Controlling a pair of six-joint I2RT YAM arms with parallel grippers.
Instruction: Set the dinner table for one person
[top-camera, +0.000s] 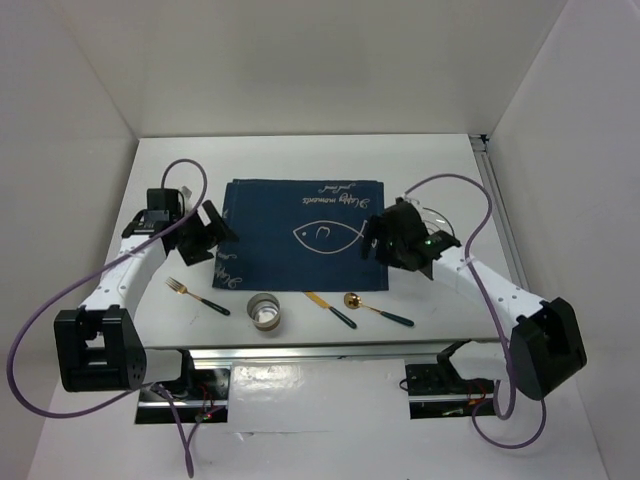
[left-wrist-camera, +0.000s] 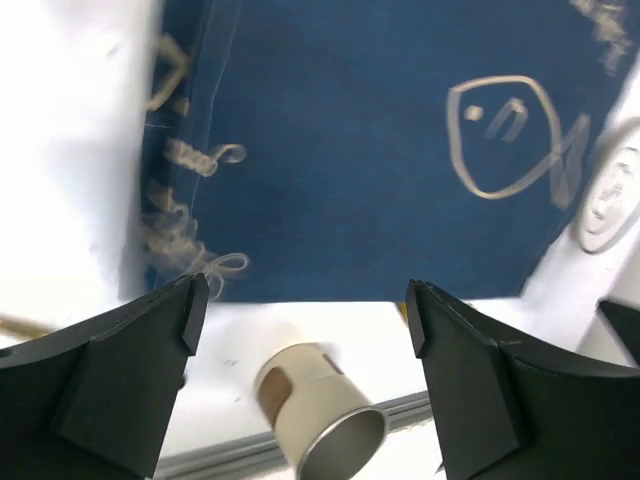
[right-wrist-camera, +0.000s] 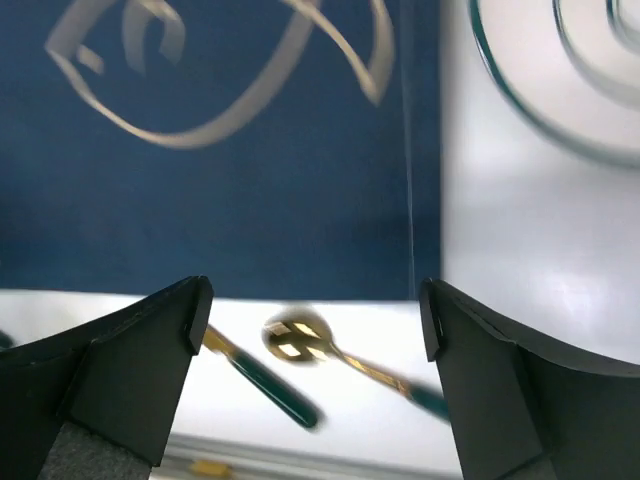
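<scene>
Robotics lab cell. Plain white panel walls (top-camera: 300, 60) box in white table (top-camera: 300, 150); left arm (top-camera: 120, 285) and right arm (top-camera: 485, 285) mounted by its metal rail (top-camera: 320, 349), purple cables (top-camera: 190, 163) loose.

We see bright, even light on the white table (top-camera: 300, 160), tiny soft shadows, and blurry, smeared wrist views.
</scene>
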